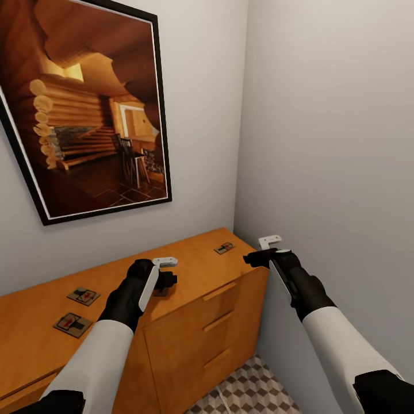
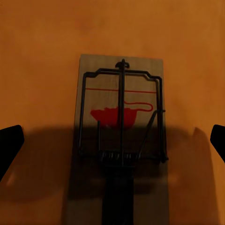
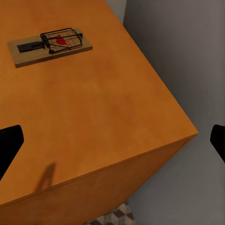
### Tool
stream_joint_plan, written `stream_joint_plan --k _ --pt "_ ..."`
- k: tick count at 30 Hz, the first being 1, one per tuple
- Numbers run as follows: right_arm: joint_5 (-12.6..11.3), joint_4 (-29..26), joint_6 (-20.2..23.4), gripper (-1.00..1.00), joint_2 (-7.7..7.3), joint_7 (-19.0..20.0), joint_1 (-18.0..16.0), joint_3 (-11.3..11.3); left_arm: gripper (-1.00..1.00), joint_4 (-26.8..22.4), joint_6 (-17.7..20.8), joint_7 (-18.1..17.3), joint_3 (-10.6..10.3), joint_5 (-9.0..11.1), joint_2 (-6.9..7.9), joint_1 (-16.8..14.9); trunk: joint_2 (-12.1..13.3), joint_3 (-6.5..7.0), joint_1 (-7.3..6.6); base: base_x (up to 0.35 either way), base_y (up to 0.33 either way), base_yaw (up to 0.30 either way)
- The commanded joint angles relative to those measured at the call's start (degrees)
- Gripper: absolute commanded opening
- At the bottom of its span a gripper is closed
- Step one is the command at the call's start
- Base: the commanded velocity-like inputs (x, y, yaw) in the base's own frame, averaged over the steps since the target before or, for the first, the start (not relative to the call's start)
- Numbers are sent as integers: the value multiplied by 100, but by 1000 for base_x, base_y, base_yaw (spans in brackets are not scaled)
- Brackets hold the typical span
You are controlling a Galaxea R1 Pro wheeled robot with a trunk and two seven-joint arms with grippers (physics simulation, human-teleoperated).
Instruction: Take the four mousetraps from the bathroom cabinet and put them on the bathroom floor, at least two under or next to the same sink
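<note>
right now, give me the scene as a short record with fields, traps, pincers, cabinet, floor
place: room corner, framed cabin picture on the wall
cabinet: orange-brown, flat top, drawer fronts closed
mousetraps in sight: two at the top's left, one near the far right corner, one under the left pincer
left pincer: open, hovering over that trap, nothing held
right pincer: open, at the cabinet's right edge, nothing held
bathroom floor: cube-pattern tiles, no traps seen on it
</note>
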Motion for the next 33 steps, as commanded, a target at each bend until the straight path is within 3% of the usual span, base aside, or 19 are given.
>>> stream_joint_plan --k 1,33 --pt "3 -8 28 100 -6 12 -4 14 100 -5 20 37 14 40 -6 -4 -4 -7 0 0 0 0" --pt "3 -8 28 100 -6 12 -4 14 100 -11 23 20 14 45 -14 -4 -125 -61 66 0 0 0"
